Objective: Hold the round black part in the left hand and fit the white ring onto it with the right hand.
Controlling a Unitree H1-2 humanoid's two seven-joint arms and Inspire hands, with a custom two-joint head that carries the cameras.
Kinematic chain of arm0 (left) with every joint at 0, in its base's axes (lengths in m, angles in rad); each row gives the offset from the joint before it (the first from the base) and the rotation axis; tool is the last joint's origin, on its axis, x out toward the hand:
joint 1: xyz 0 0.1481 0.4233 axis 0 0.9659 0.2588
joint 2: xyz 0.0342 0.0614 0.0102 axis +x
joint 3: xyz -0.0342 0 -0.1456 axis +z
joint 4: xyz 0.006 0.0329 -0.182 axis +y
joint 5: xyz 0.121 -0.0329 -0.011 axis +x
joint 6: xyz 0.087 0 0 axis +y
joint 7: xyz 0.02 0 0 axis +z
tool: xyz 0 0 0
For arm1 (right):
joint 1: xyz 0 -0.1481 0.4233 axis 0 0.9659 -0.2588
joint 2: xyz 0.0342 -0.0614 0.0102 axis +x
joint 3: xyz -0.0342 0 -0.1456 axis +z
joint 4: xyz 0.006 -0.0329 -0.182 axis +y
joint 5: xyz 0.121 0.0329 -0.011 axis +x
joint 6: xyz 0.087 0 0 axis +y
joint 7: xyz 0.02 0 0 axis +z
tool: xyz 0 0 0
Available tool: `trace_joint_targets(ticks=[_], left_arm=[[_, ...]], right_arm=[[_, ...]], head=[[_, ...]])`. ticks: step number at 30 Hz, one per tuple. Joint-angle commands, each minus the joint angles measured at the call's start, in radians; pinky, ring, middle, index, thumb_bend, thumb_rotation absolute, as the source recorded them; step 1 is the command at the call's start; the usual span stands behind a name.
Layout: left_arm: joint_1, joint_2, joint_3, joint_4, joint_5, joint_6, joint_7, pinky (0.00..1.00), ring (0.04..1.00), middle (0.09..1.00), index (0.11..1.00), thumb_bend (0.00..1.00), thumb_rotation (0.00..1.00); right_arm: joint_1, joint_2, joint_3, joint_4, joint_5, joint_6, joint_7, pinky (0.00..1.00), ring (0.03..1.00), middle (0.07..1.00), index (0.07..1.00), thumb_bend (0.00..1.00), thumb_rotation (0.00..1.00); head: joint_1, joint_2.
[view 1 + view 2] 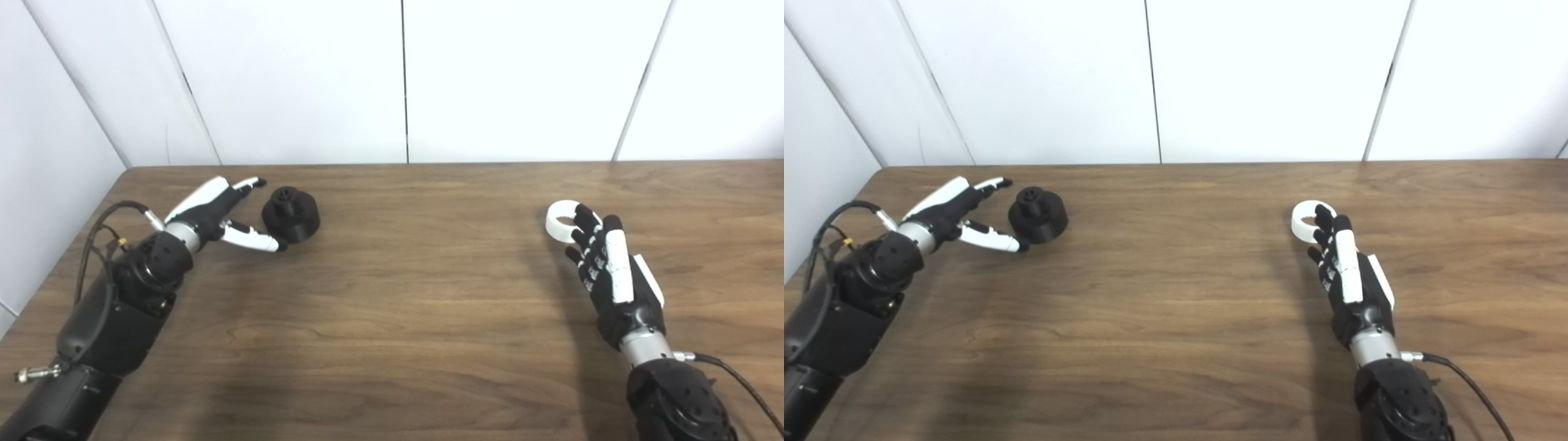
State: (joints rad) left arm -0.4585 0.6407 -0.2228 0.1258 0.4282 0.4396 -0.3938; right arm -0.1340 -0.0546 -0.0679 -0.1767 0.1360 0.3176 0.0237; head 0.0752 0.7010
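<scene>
Round black plastic part (pixel 291 215), stepped like a squat cylinder with a narrower hub on top: seated base-down on the brown wood-grain table (pixel 404 294), well to the left and toward the rear. Axis upright; hub and its small central recess facing up; no long axis discernible across the tabletop.

Left black-and-white robot hand (pixel 211 214), just left of the black part: spread wide, holding nothing. Upper fingers (pixel 248 183) reaching past the part's rear-left side; lower digit (pixel 256 240) stretched along the table beside the part's near-left edge, tip very close to the base. Actual contact not determinable from either view. Left forearm (pixel 116 318) running back to the lower-left corner, with a looped black cable (pixel 95 229) at the wrist.

White plastic ring (pixel 563 220), far to the right of the black part, lying on the table with its opening facing up and slightly toward the cameras.

Right black-and-white robot hand (pixel 612 269), on the near side of the ring: thumb side uppermost, fingers extended and close together, dark fingertips (pixel 586 214) overlapping the ring's near-right rim. Grip on the ring not determinable; underside of the fingers hidden.

White panelled wall (pixel 404 79), behind the black part, closing the table's far edge.
</scene>
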Motion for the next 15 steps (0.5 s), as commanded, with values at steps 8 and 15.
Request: trace_joint_targets(ticks=[8,15], left_arm=[[-0.112,0.032,-0.024,0.121,0.069,-0.053,0.015,0.99,1.000,1.000,0.950,1.00,0.29],[-0.145,0.023,-0.036,0.198,0.084,-0.090,0.029,1.00,1.000,1.000,0.932,1.00,0.29]], right_arm=[[-0.034,-0.004,-0.003,-0.037,0.006,-0.032,0.008,0.95,0.980,0.967,0.932,0.60,1.00],[-0.034,-0.009,-0.008,-0.041,0.008,-0.029,0.008,0.95,0.972,0.964,0.933,0.60,1.00]], head=[[-0.001,-0.002],[0.000,-0.005]])
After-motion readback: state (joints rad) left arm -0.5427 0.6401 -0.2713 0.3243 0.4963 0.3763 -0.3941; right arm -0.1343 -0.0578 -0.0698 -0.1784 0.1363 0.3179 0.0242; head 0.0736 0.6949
